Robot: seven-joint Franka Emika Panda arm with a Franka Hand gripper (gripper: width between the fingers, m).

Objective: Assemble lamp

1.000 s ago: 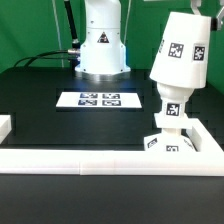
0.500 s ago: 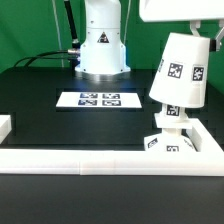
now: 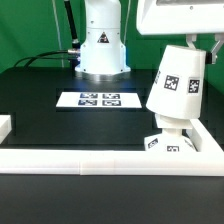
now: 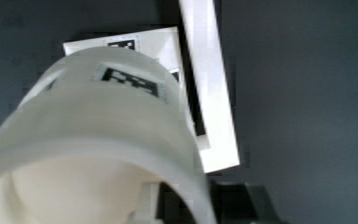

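Observation:
The white cone shade [image 3: 178,82] hangs tilted in my gripper [image 3: 198,42], which is shut on its upper rim; one finger [image 3: 214,46] shows beside it. The shade's lower end sits over the bulb [image 3: 170,122], which stands on the small square base [image 3: 166,144] in the corner at the exterior view's right. Only the bulb's lower part shows. In the wrist view the shade [image 4: 105,130] fills the lower left of the picture, with the gripper [image 4: 194,205] at its rim and the tagged base [image 4: 126,46] beyond it.
A white L-shaped fence [image 3: 90,161] runs along the table's front and right side, and shows in the wrist view [image 4: 208,80]. A short white block [image 3: 5,126] sits at the left. The marker board [image 3: 100,99] lies mid-table before the arm's pedestal [image 3: 103,48].
The gripper and shade have come down and shifted slightly toward the exterior view's left. The shade now covers more of the bulb. The base has not moved.

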